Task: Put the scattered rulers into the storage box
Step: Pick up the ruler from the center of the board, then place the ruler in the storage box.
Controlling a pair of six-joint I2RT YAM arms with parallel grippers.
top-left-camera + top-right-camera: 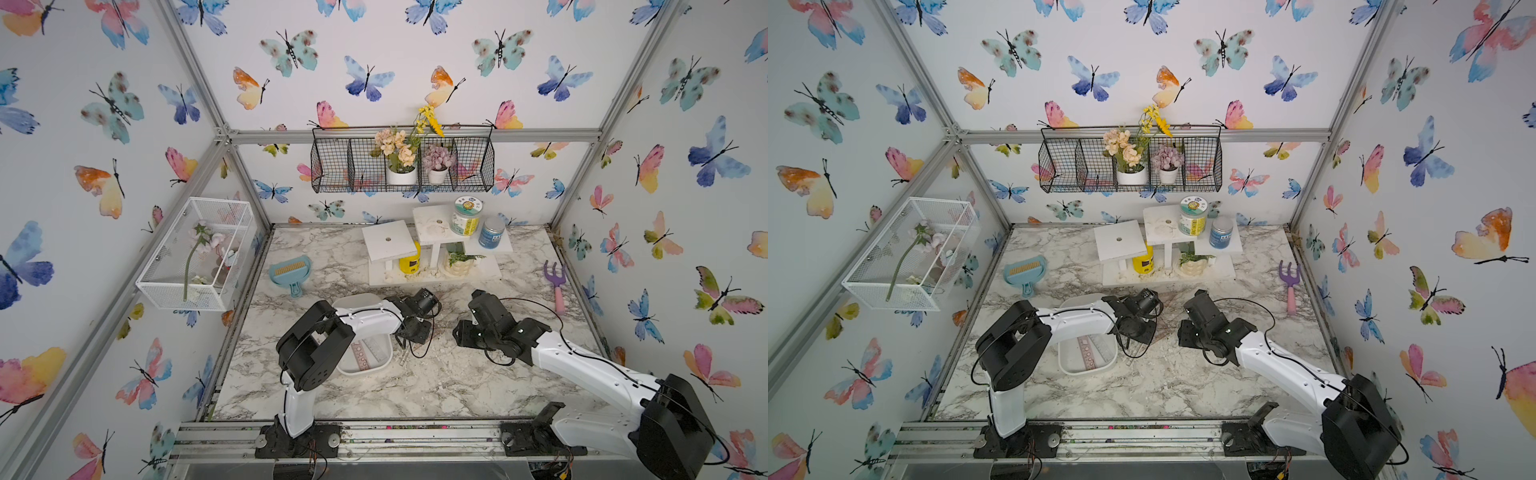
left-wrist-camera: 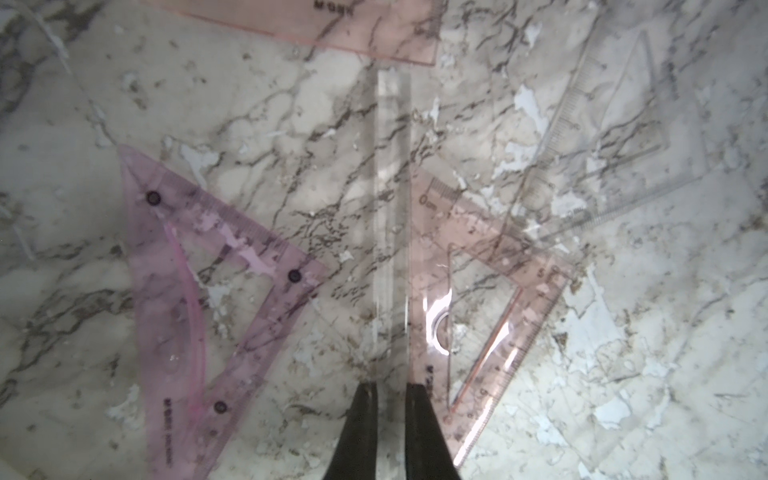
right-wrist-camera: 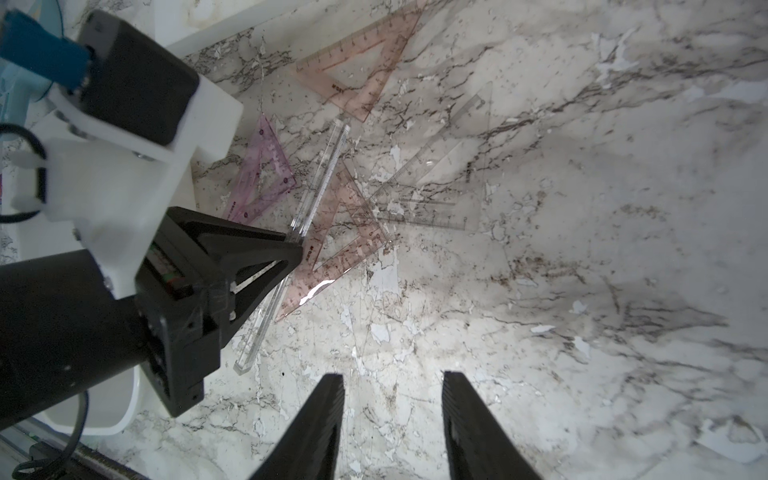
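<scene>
- Clear ruler (image 2: 390, 216): looks stiff, light and slick; left gripper (image 2: 390, 388) is clamped across its width, about mid-length
- Pink set square (image 2: 490, 299) touches it beside the gripper, flat on the tabletop (image 2: 623, 374)
- Storage box (image 1: 365, 371) lies left of that gripper
- Right gripper (image 3: 392, 386): apart, empty

I get bright, even top views, bowed at the edges; wrist views are soft, with glare on a set square (image 2: 430, 282).

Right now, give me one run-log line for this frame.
left hand: shut on clear ruler | right hand: open, empty | storage box: rulers inside | table: set squares loose
</scene>
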